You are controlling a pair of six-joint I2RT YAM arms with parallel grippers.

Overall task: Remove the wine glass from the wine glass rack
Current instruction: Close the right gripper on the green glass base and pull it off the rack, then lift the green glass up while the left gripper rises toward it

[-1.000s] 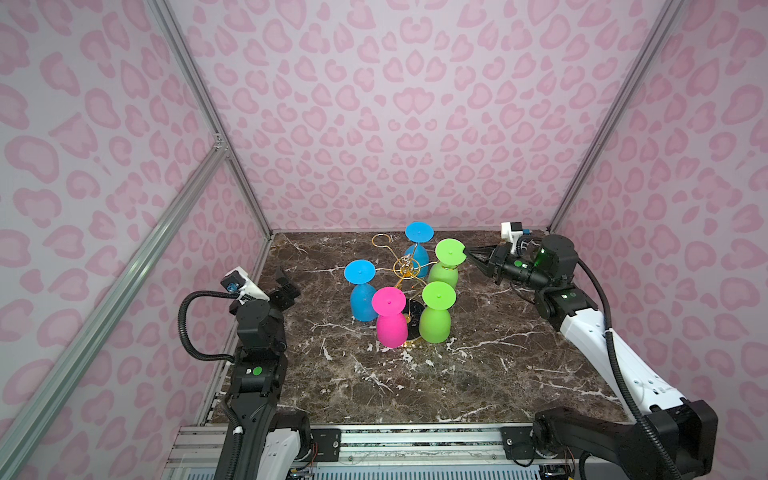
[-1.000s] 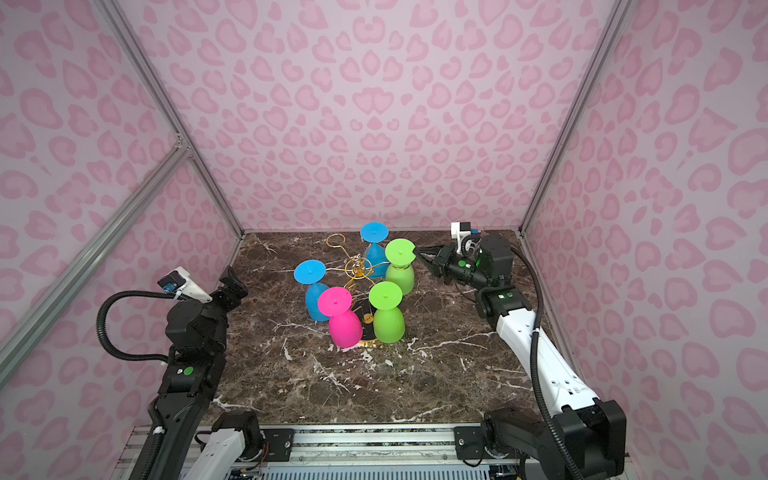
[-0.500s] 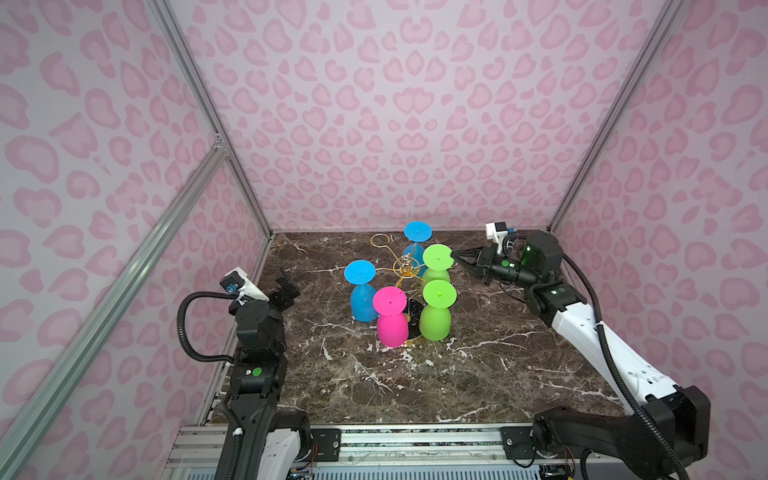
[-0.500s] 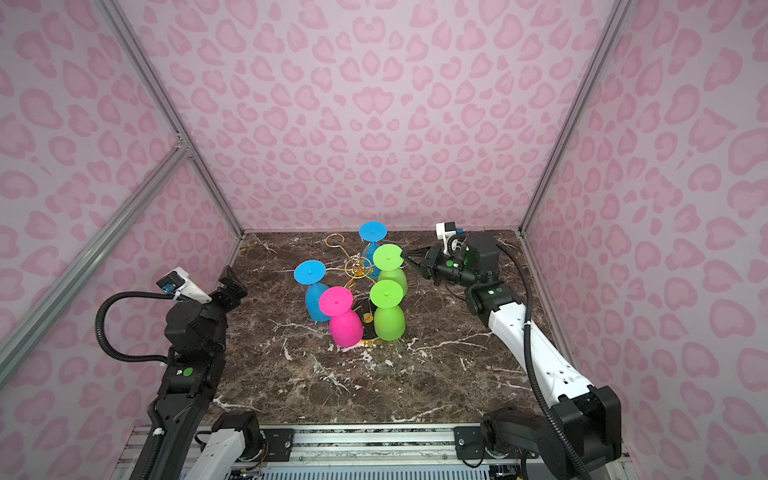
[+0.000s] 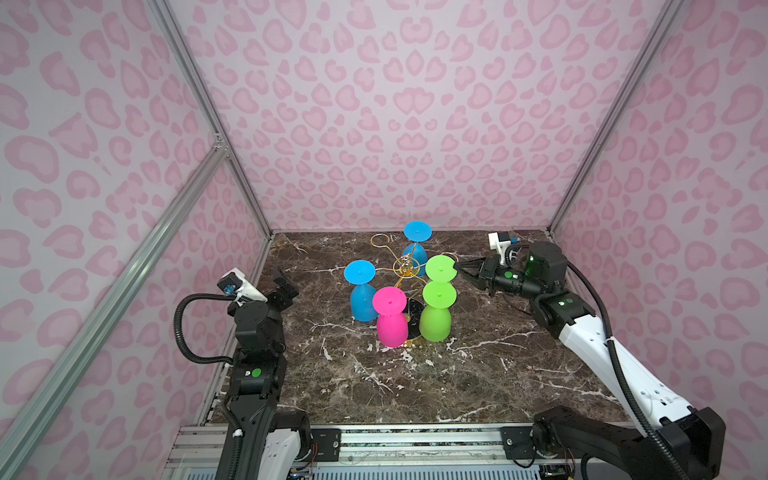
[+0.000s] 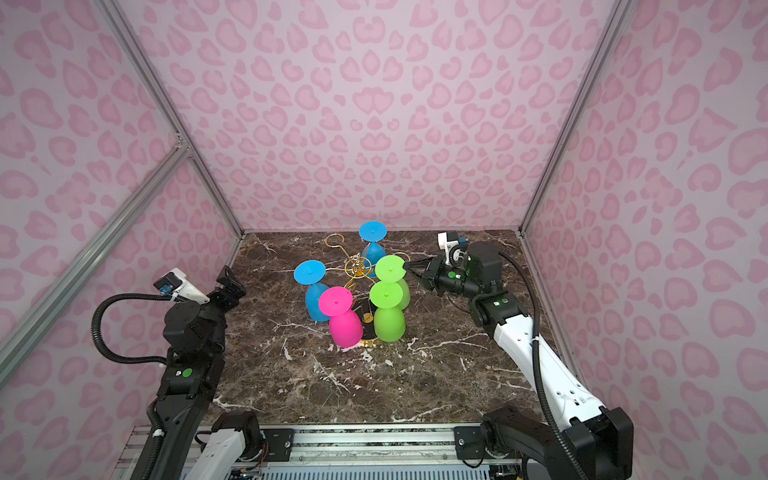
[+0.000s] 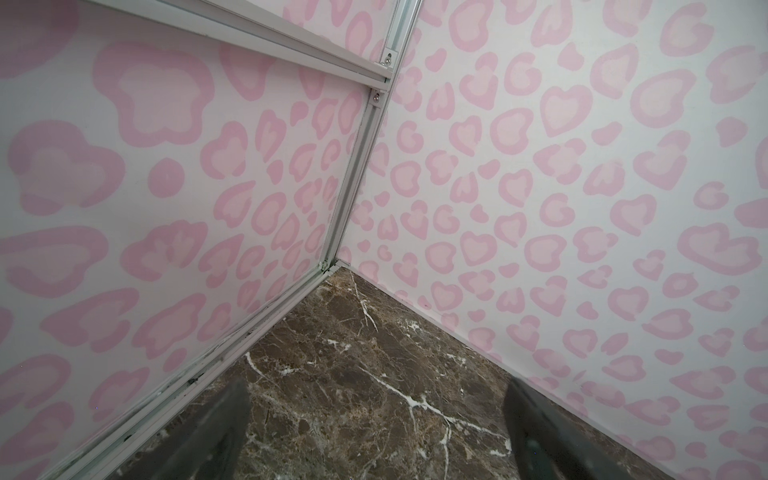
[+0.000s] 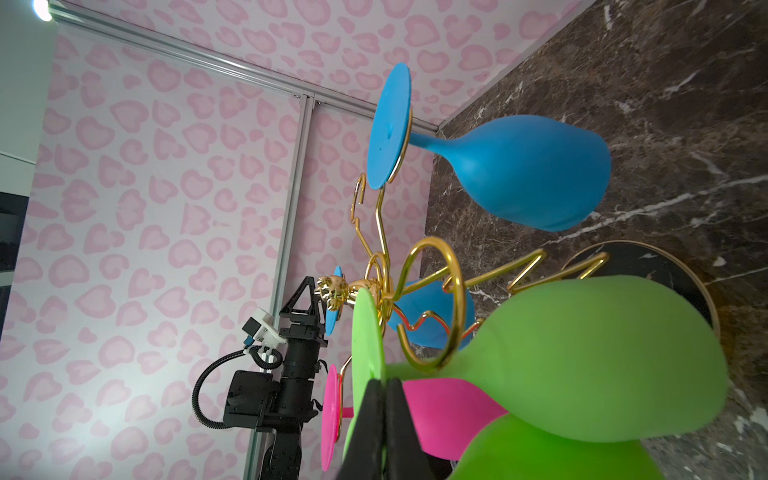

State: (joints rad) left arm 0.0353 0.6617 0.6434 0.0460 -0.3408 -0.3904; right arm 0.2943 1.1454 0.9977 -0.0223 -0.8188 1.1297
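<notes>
Since a second ago the right end effector (image 5: 458,268) had stayed clenched on the foot rim of the rear green wine glass (image 5: 440,267), which hung upside down on the wine glass rack (image 5: 405,267) mid-tabletop (image 5: 457,374). I counted five glasses on that rack: two blue glasses (image 5: 360,272), two green, and one pink glass (image 5: 389,300). The left end effector (image 5: 284,282) stood released, fingers spread, well apart by the left wall.

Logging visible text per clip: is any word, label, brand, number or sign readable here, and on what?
None can be read.
The pink heart-patterned walls, brown marble tabletop, thin gold wire wine glass rack and blue, green and pink wine glasses bear no print.
The white and green stickers on the arms are too small to read.
</notes>
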